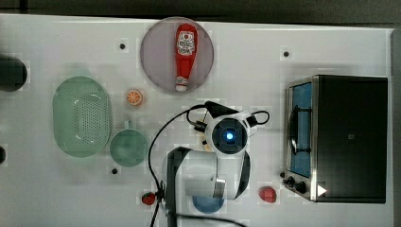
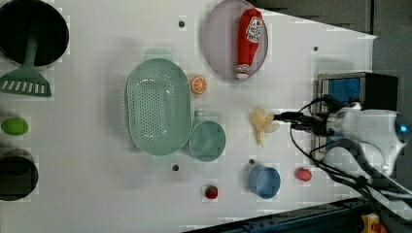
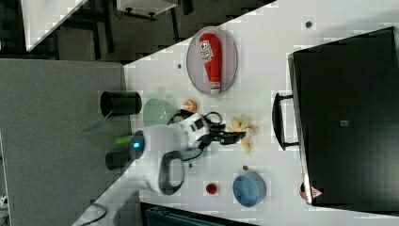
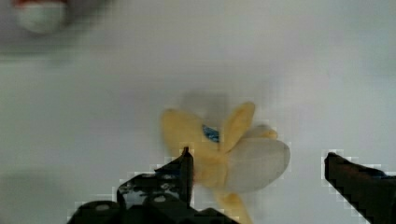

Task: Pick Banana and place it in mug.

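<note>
In the left view, going from left to right, a large pale-green perforated oval colander [image 2: 158, 107] lay on the white surface [image 2: 97, 184], with a small round orange slice [image 2: 198, 85] just beside its upper right rim. The round pale mint-green mug [image 2: 207, 141] stood upright and empty, touching the colander's lower right side. Further right a red ketchup bottle [image 2: 249, 42] lay on a round grey plate [image 2: 216, 43] near the surface's far edge. Below the mug sat a small red strawberry [image 2: 211, 192] and a round blue cup [image 2: 265, 181]. The pale-yellow peeled toy banana [image 2: 264, 124] rested on the surface, well apart from the mug, between it and the black toaster oven [image 2: 357, 90]. The black gripper [image 4: 257, 163] hung right over the banana, its fingers [image 4: 180, 175] spread apart on either side of it, gripping nothing.
</note>
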`<action>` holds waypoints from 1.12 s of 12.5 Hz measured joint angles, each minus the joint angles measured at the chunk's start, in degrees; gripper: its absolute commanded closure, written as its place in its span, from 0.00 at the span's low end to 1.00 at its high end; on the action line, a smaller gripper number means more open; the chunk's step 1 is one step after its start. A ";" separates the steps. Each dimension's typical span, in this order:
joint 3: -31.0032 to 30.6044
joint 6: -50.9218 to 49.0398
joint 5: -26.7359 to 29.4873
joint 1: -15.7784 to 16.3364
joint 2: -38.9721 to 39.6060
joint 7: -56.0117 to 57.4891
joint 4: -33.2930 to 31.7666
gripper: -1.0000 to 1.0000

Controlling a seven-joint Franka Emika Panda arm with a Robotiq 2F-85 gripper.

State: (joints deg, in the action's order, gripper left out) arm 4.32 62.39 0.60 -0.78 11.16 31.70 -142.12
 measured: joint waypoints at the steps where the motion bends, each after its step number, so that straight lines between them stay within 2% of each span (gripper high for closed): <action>1: -0.12 1.68 -0.44 -0.28 2.98 0.62 -0.11 0.00; 4: -0.66 5.32 -1.22 -0.33 10.46 0.70 -0.11 0.00; 6: -0.75 6.21 -0.89 0.20 10.41 1.45 0.11 0.04; 9: -1.59 6.94 0.24 0.34 8.20 1.79 0.22 0.41; 12: -1.92 7.50 -0.72 0.66 7.87 1.79 0.78 0.72; 14: -2.06 8.17 -1.26 0.49 8.06 1.79 0.67 0.73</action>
State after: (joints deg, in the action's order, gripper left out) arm 2.25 70.56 -0.66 -0.28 19.22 33.49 -141.45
